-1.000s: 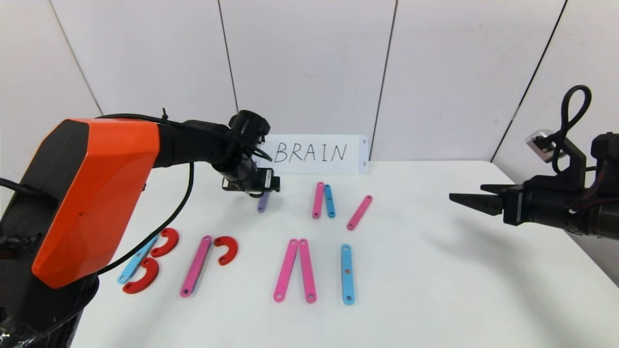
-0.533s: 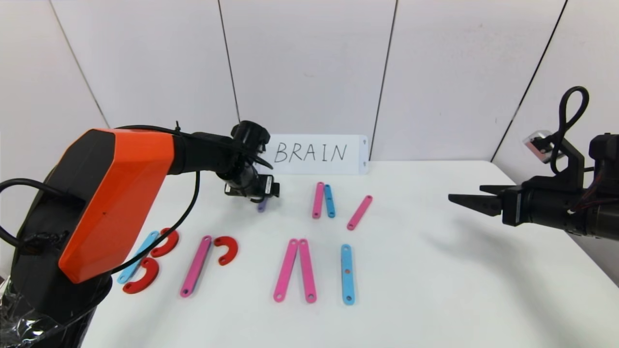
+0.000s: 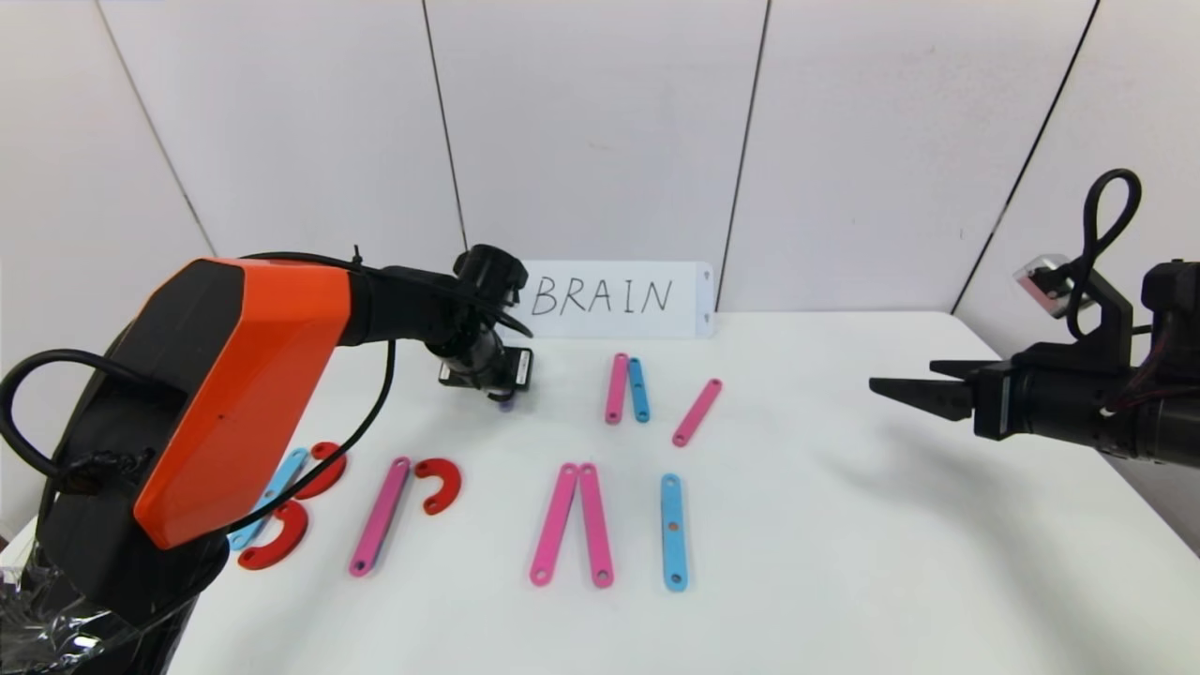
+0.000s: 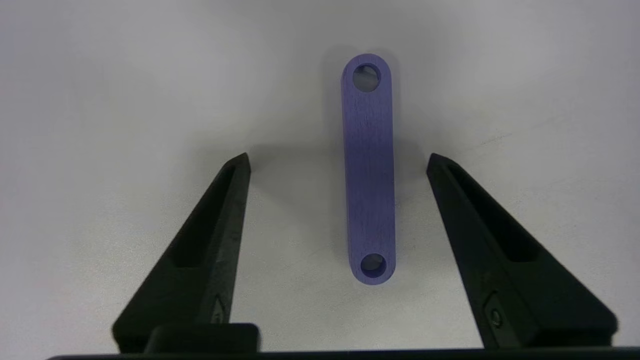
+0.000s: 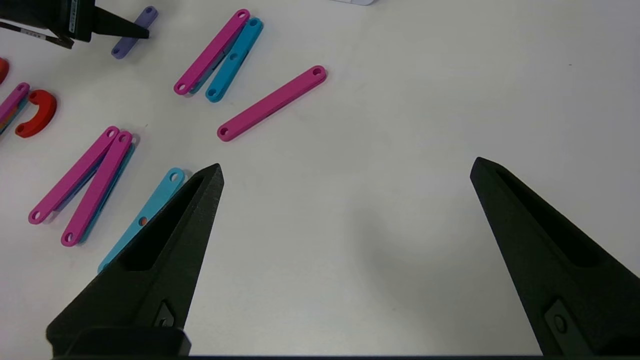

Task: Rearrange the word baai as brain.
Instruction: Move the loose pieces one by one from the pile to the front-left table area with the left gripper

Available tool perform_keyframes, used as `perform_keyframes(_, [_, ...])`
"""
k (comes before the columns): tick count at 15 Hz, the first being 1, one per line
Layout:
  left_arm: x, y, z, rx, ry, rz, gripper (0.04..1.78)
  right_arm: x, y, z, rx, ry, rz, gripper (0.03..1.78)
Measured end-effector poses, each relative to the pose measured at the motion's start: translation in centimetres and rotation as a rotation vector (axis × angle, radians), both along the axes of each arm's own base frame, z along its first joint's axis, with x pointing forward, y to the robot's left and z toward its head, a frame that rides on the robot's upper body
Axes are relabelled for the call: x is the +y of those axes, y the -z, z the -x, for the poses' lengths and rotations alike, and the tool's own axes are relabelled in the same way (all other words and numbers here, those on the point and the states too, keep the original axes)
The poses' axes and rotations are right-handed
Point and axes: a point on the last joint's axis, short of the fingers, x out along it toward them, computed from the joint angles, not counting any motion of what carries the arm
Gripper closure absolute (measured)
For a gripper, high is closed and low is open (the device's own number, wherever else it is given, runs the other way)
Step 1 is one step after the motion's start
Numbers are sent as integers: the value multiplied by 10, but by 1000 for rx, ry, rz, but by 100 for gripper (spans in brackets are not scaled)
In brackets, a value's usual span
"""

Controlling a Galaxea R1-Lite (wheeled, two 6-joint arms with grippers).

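Observation:
A short purple bar (image 4: 369, 170) lies flat on the white table between the fingers of my left gripper (image 4: 339, 159), which is open and hangs just above it, apart from it. In the head view the left gripper (image 3: 497, 389) hides all but the tip of the purple bar (image 3: 506, 404). In the front row lie a blue bar (image 3: 281, 478) with two red curves (image 3: 323, 469), a pink bar (image 3: 380, 516) with one red curve (image 3: 439, 485), two pink bars (image 3: 572, 525) meeting at the top, and a blue bar (image 3: 673, 532). My right gripper (image 3: 877, 382) is open and empty, held above the table's right side.
A pink and a blue bar (image 3: 626, 388) lie side by side behind the front row, with a slanted pink bar (image 3: 697, 412) to their right. A white card with handwritten BRAIN (image 3: 609, 298) leans on the back wall. The table edge (image 3: 1153, 506) runs along the right.
My left arm has come down over the purple bar, so the gripper now covers most of it in the head view. The right arm has not moved.

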Motion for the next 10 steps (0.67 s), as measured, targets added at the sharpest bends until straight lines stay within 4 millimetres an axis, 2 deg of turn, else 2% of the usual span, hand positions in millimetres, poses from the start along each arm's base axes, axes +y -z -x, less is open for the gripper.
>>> perform_keyframes(2, [0, 2, -1, 2, 1, -6, 110, 0, 0, 0, 0, -1, 0, 8])
perform_keyframes(5, [-2, 6, -1, 7, 3, -7, 149, 0, 0, 0, 1, -1, 0, 8])
perform_keyframes(6, [-2, 6, -1, 8, 4, -6, 154, 1, 0, 0, 0, -2, 1, 8])
perform_keyframes(10, [-2, 2, 3, 16, -10, -10, 154, 1, 0, 0, 0, -2, 2, 8])
